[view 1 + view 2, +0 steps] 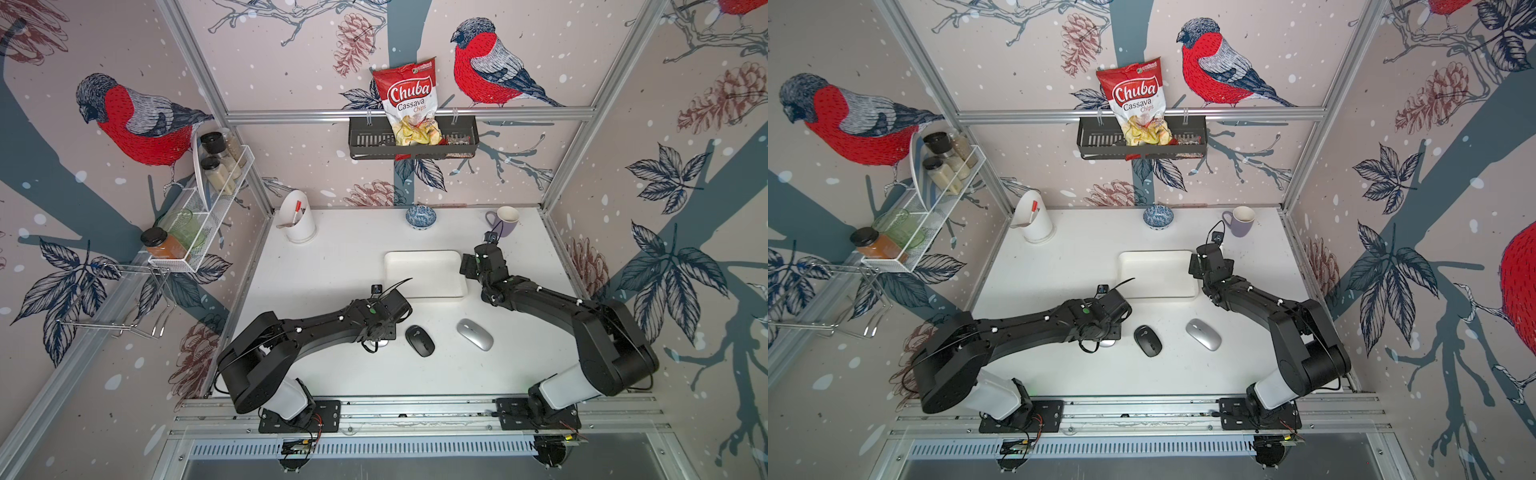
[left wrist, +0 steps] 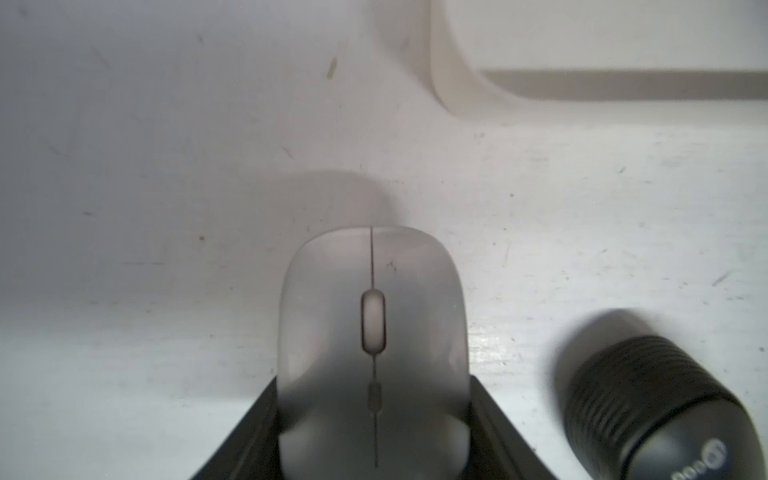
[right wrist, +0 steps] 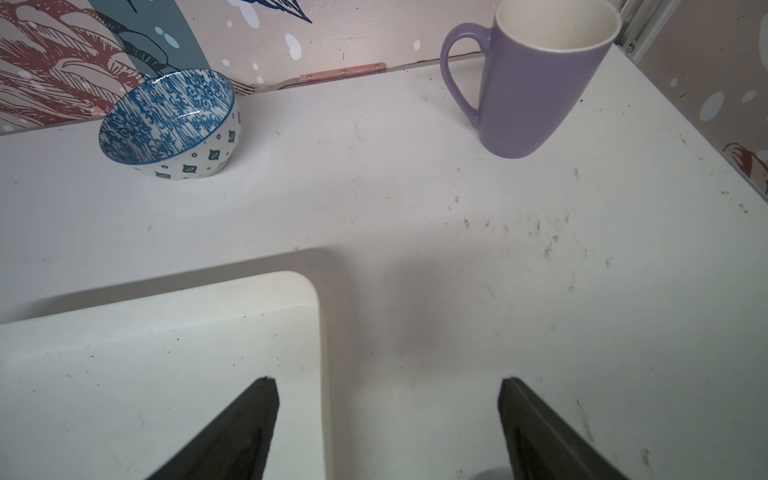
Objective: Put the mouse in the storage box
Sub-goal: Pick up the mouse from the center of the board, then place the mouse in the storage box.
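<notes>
A pale grey mouse (image 2: 374, 332) with a scroll wheel sits between my left gripper's (image 2: 374, 386) black fingers, which are shut on its sides. In both top views only a sliver of it (image 1: 381, 343) (image 1: 1106, 343) shows under the left gripper (image 1: 379, 332), low over the table. To its right lie a black mouse (image 1: 419, 340) (image 2: 648, 399) and a silver mouse (image 1: 475, 334). The storage box (image 1: 424, 274) (image 2: 457, 83), a shallow white tray, lies just behind them with nothing in it. My right gripper (image 3: 386, 415) (image 1: 468, 262) hangs open over the box's right rim (image 3: 320, 332).
A white utensil holder (image 1: 297, 222), a blue patterned bowl (image 1: 420, 216) and a purple mug (image 1: 505, 220) stand along the back of the table. A chips bag (image 1: 409, 104) sits in a wall basket. A wire rack with jars (image 1: 199, 208) hangs on the left wall.
</notes>
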Controlling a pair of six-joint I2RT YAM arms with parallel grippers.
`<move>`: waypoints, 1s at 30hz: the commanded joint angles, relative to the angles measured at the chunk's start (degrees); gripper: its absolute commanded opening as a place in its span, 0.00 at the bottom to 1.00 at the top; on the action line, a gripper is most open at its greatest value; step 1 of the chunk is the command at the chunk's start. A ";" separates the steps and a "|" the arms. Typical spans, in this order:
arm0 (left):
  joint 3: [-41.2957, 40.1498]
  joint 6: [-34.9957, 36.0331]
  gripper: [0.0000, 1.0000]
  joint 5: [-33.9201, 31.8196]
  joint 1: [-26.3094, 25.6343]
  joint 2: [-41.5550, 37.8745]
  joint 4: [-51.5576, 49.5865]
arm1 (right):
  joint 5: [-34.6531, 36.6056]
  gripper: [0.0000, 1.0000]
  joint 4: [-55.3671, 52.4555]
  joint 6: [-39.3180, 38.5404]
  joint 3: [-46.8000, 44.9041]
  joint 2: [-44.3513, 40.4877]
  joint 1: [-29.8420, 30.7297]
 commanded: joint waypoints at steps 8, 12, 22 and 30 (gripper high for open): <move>11.76 10.14 0.58 -8.77 2.84 -2.84 -2.78 | -0.88 0.88 2.48 0.74 0.28 0.42 0.29; 18.39 16.39 0.59 -6.84 6.70 4.71 3.19 | -1.22 0.88 2.32 1.39 0.17 0.60 0.37; 36.35 24.57 0.61 -1.91 9.95 24.75 5.77 | 1.40 0.88 0.92 0.25 -2.04 -2.60 -0.07; 35.39 23.45 0.61 -0.61 10.04 29.06 5.37 | 0.96 0.88 1.53 0.03 -3.52 -3.45 -1.05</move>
